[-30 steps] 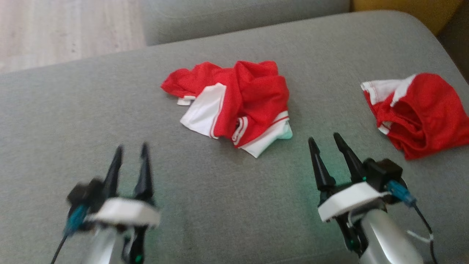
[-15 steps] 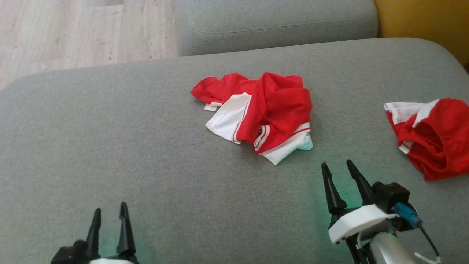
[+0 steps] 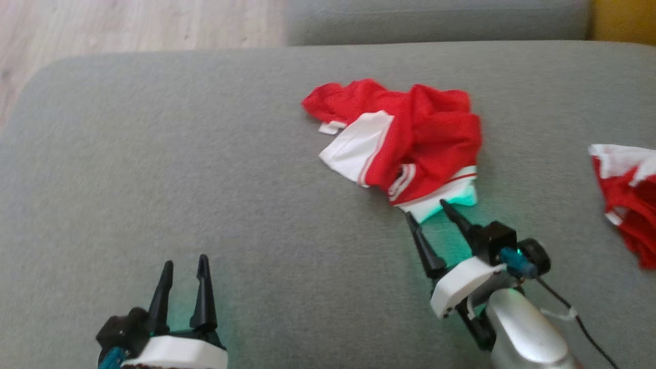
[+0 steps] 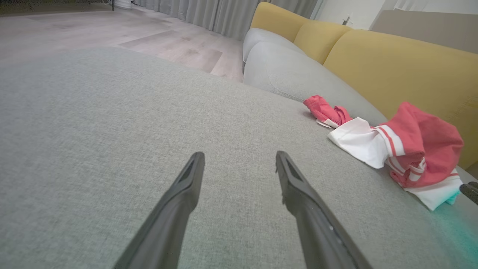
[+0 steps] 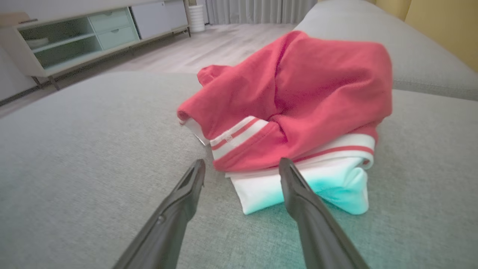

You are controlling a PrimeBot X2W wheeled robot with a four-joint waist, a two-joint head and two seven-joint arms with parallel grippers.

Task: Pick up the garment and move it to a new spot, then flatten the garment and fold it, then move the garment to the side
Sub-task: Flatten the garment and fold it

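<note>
The garment (image 3: 410, 138) lies crumpled on the grey cushion (image 3: 205, 179), red with white red-striped sleeve parts; its lettering is hidden in the folds. My right gripper (image 3: 426, 208) stands open just in front of its near white edge, fingertips almost at the cloth. In the right wrist view the garment (image 5: 291, 108) bulks right ahead of the open right gripper (image 5: 242, 164), the white sleeve between the tips. My left gripper (image 3: 185, 262) is open at the lower left, far from the cloth. From the left wrist, the garment (image 4: 410, 149) lies off to the right of that open left gripper (image 4: 239, 155).
A second red-and-white garment (image 3: 628, 200) lies at the cushion's right edge. Another grey cushion (image 3: 435, 20) sits behind, with a yellow sofa back (image 4: 392, 63) beyond. Wooden floor (image 3: 128, 25) shows at the far left. A low cabinet (image 5: 74, 37) stands across the room.
My right gripper has advanced to the garment's near white edge. The head camera has shifted, so the whole scene slid. The left gripper stays low and open.
</note>
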